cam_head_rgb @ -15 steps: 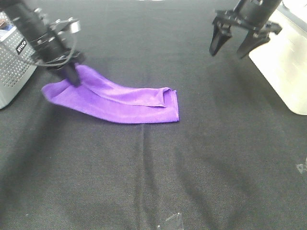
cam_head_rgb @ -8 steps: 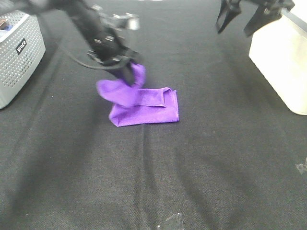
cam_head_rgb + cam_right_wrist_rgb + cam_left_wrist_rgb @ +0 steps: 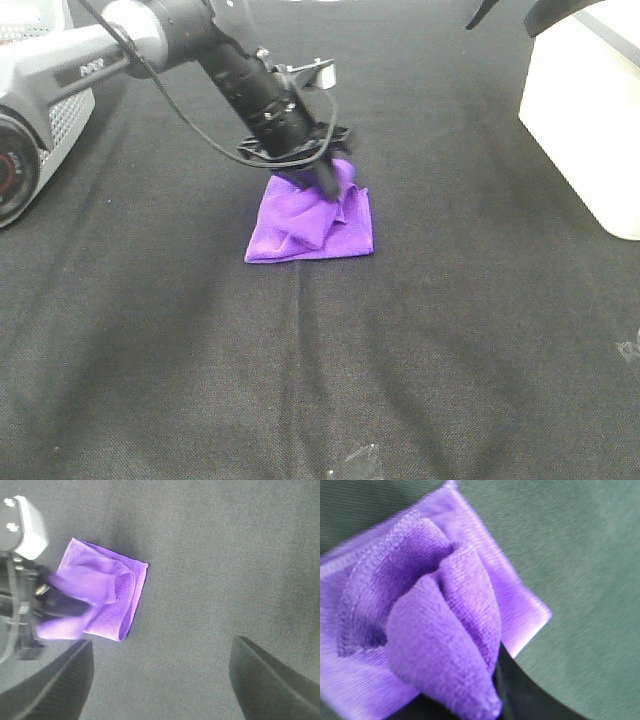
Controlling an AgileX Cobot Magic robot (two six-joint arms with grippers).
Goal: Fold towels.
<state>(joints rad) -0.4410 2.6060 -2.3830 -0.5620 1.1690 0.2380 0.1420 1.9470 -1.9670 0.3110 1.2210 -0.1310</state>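
The purple towel (image 3: 305,225) lies in the middle of the black table as a small, rumpled, roughly square pile. My left gripper (image 3: 325,178) reaches across to the pile's far right corner, shut on a bunched end of the towel that it holds just above the pile. In the left wrist view the pinched fold (image 3: 445,655) hangs over the flat layers, and one dark finger (image 3: 515,695) shows beneath it. My right gripper (image 3: 510,10) is high at the back right, open and empty. In its wrist view the gripper (image 3: 162,645) looks down on the towel (image 3: 100,600).
A white perforated basket (image 3: 70,105) stands at the back left, behind my left arm. A white container (image 3: 580,120) stands at the right edge. A small clear scrap (image 3: 355,462) lies at the front edge of the black cloth (image 3: 400,350).
My left gripper has carried the towel's left end to the right and over the other end, turning a long strip into a small pile. The right gripper has risen toward the top edge.
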